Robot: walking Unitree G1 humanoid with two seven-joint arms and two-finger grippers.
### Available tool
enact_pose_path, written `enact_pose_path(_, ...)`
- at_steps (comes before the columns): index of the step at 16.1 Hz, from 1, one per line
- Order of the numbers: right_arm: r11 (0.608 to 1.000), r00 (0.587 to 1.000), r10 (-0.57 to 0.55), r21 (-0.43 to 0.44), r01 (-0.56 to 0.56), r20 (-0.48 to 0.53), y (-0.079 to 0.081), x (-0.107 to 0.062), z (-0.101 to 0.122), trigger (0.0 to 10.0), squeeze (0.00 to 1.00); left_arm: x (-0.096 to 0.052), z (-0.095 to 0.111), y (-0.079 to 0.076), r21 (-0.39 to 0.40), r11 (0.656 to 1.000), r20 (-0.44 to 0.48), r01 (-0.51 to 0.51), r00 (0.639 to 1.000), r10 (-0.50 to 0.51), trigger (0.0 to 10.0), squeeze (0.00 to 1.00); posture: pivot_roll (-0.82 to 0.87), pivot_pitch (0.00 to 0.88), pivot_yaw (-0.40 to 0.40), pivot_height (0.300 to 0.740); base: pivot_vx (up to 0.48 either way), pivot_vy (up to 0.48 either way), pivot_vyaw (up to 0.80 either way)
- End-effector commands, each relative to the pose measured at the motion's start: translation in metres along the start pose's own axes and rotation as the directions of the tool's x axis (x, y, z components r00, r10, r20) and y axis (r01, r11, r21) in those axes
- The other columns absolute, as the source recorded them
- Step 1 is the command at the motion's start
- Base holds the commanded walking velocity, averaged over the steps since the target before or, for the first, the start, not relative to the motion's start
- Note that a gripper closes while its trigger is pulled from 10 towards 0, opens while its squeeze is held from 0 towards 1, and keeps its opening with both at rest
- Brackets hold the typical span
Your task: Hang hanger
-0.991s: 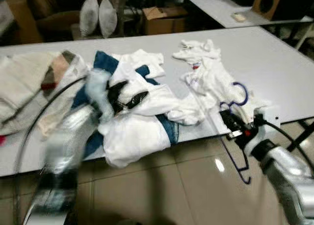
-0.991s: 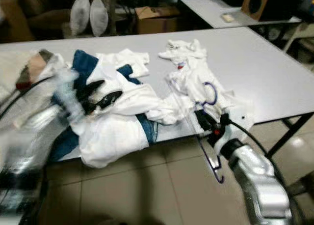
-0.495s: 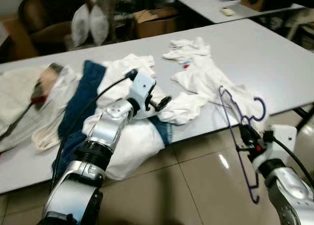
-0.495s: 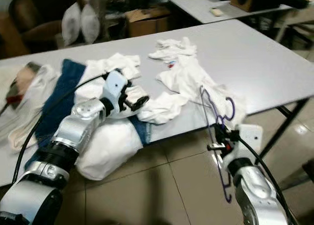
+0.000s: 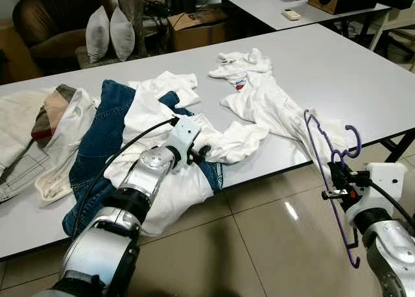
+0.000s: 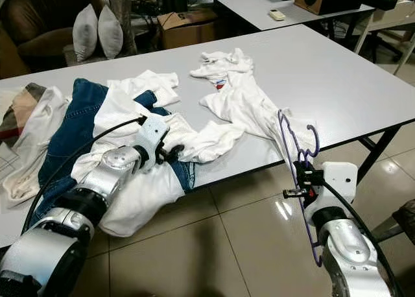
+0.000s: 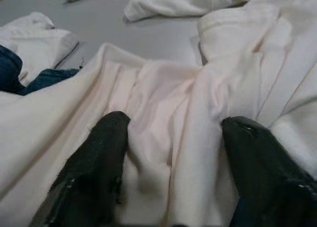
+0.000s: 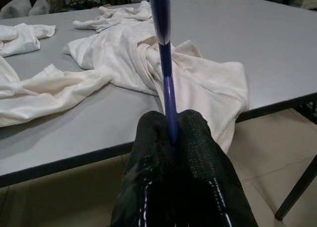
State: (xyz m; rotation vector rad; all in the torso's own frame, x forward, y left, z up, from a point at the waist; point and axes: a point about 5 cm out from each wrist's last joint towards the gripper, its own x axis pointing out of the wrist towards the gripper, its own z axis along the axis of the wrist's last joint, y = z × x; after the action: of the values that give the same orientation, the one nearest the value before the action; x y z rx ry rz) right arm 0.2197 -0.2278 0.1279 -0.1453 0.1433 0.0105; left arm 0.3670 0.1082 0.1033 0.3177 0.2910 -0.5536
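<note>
We are viewing a grey table [image 5: 363,57] strewn with laundry, with the robot standing at its near edge. The right gripper [image 5: 336,180] is hovering off the table's near edge, above the tiled floor [image 5: 259,245], and its two black fingers [image 8: 198,152] are pinching tight on a purple hanger [image 5: 327,167]. The hanger is standing roughly upright in that grip, its hook curling at the top beside the table edge and its lower end hanging toward the floor. Just behind the hanger, a white shirt [image 5: 272,102] is lying spread across the table and drooping slightly over the edge. The left gripper [image 7: 171,152] is pressing down into a pile of white garments [image 5: 175,180], and its fingers are standing apart, with a fold of white cloth bunching between them; we cannot tell whether they are actually gripping it. Blue jeans [image 5: 97,141] are lying partly under that pile. Beyond the table, two pale cushions [image 5: 109,32] are leaning against a dark armchair [image 5: 52,11].
</note>
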Motion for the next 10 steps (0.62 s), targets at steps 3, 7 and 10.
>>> enact_pose_path(3, 1.000, 1.000, 0.020, -0.018, -0.020, -0.002, -0.0006, 0.0028, 0.0041, 10.0, 0.00, -0.0007, -0.0011, 0.0036, -0.040, 0.999, 0.022, -0.016, 1.000, 0.017, 0.0, 0.00, -0.26, 0.013, 0.070, 0.740, 0.000, 0.000, 0.00)
enact_pose_path(7, 0.999, 1.000, 0.030, -0.022, -0.030, -0.007, 0.0023, 0.0047, 0.0035, 10.0, 0.00, -0.0015, -0.0020, 0.0034, -0.051, 0.999, 0.034, -0.009, 0.999, 0.010, 0.0, 0.00, -0.25, 0.014, 0.073, 0.740, 0.000, 0.000, 0.00)
enact_pose_path(10, 0.999, 0.999, 0.030, -0.019, -0.031, -0.009, 0.0036, 0.0055, 0.0027, 10.0, 0.00, -0.0018, -0.0017, 0.0044, -0.060, 0.998, 0.042, -0.008, 0.999, 0.011, 0.0, 0.00, -0.25, 0.016, 0.076, 0.740, 0.000, 0.000, 0.00)
